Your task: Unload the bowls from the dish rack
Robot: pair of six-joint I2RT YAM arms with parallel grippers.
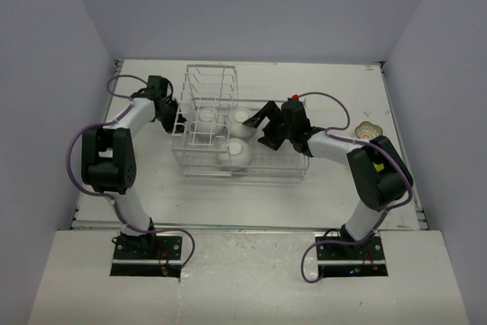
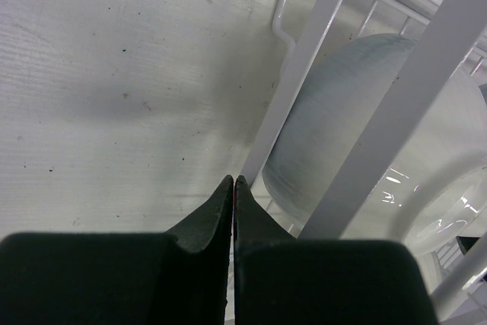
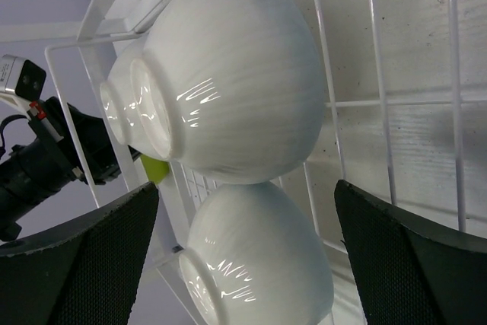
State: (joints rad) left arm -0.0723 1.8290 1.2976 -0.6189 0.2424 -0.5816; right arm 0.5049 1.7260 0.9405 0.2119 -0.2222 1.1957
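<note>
The white wire dish rack (image 1: 289, 167) stands mid-table. Three white bowls lie upside down in it (image 1: 240, 154), (image 1: 242, 122), (image 1: 207, 117). My right gripper (image 1: 263, 122) is open inside the rack; in the right wrist view it (image 3: 245, 188) straddles the nearer white bowl (image 3: 266, 256), with another white bowl (image 3: 228, 74) just beyond, touching it. A lime-yellow sliver (image 3: 156, 169) shows behind them. My left gripper (image 1: 173, 117) is shut and empty at the rack's left side; its tips (image 2: 233, 182) sit by a rack wire (image 2: 304, 66), with a white bowl (image 2: 342, 127) behind the wires.
A small patterned bowl (image 1: 367, 132) sits on the table at the right, near the right arm's elbow. The rack's taller slotted section (image 1: 209, 85) stands at its far left end. Grey walls close in the table on three sides.
</note>
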